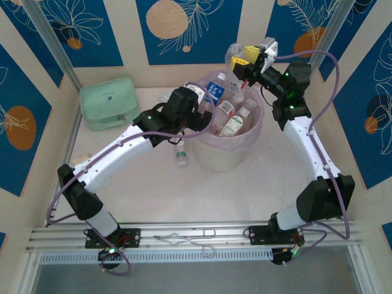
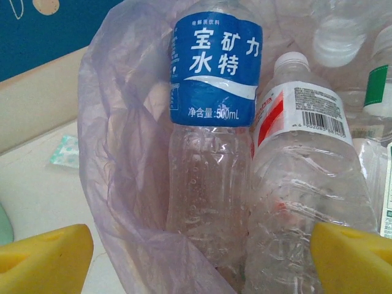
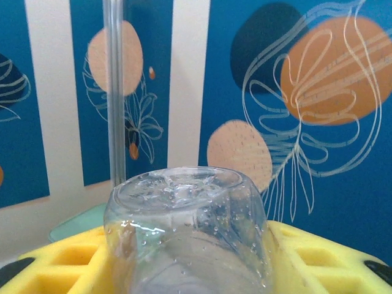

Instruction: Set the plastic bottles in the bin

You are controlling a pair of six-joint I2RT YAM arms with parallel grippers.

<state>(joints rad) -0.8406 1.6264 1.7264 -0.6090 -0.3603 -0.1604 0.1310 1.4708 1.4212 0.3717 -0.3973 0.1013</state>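
The round white bin point(image 1: 211, 160) with its pink bag liner point(image 2: 116, 153) holds several clear bottles. My left gripper point(image 2: 202, 266) hangs open at the bin's left rim point(image 1: 207, 104), its yellow fingers point(image 2: 43, 257) wide apart. Just ahead of it inside the bag stand a blue-label bottle point(image 2: 214, 73) and a red-and-white-label bottle point(image 2: 300, 116). My right gripper point(image 1: 244, 56) is raised above the bin's far rim, shut on a clear bottle point(image 3: 187, 226) whose base points at the camera. One green-label bottle point(image 1: 180, 153) lies on the table left of the bin.
A mint-green plastic box point(image 1: 109, 103) sits at the back left by the wall. Blue patterned walls close in the table on three sides. A metal rail point(image 1: 196, 236) runs along the near edge by the arm bases.
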